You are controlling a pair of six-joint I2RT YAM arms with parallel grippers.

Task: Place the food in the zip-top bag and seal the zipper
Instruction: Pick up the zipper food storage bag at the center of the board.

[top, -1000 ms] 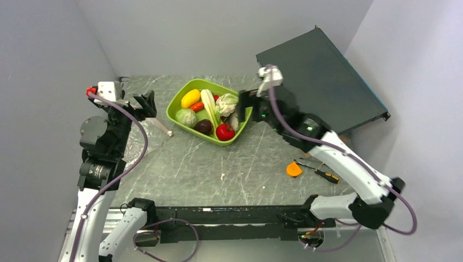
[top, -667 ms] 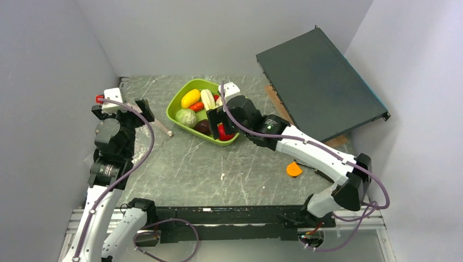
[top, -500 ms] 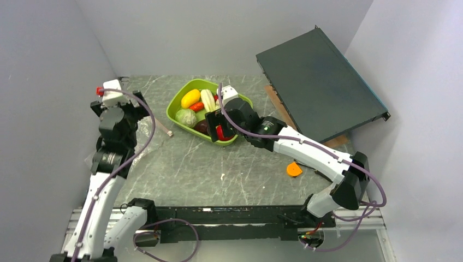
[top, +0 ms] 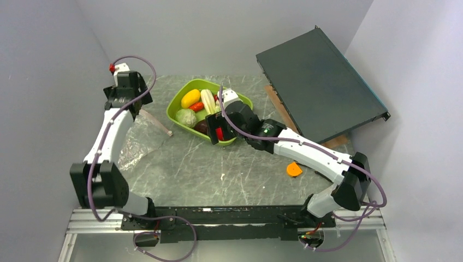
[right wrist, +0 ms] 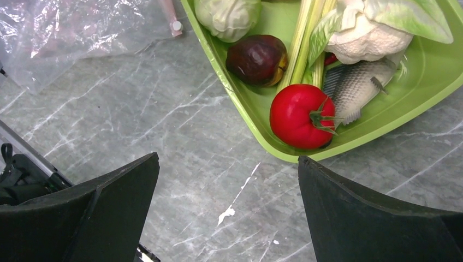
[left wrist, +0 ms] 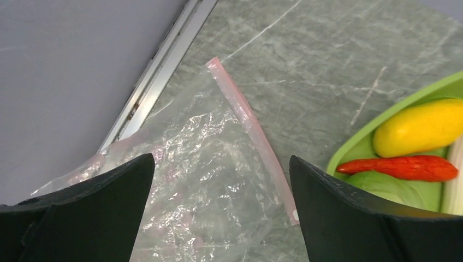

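— Where was the zip-top bag point(left wrist: 191, 136)?
— Flat on the table point(right wrist: 180, 136), near its left edge, directly below my left end effector point(left wrist: 221, 166), which was spread wide and held nothing.
— And the food point(right wrist: 366, 35)?
— In the green tray point(right wrist: 238, 106). My right end effector point(right wrist: 228, 158), also released, hovered above the near rim, the red tomato point(right wrist: 297, 115) just ahead.

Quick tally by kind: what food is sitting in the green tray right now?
Yellow fruit: 1
Carrot: 1
Cabbage: 1
Dark purple fruit: 1
Tomato: 1
Leafy stalk: 1
Cauliflower: 1
Fish: 1
Total: 8; a red bit under the stalk is unclear.
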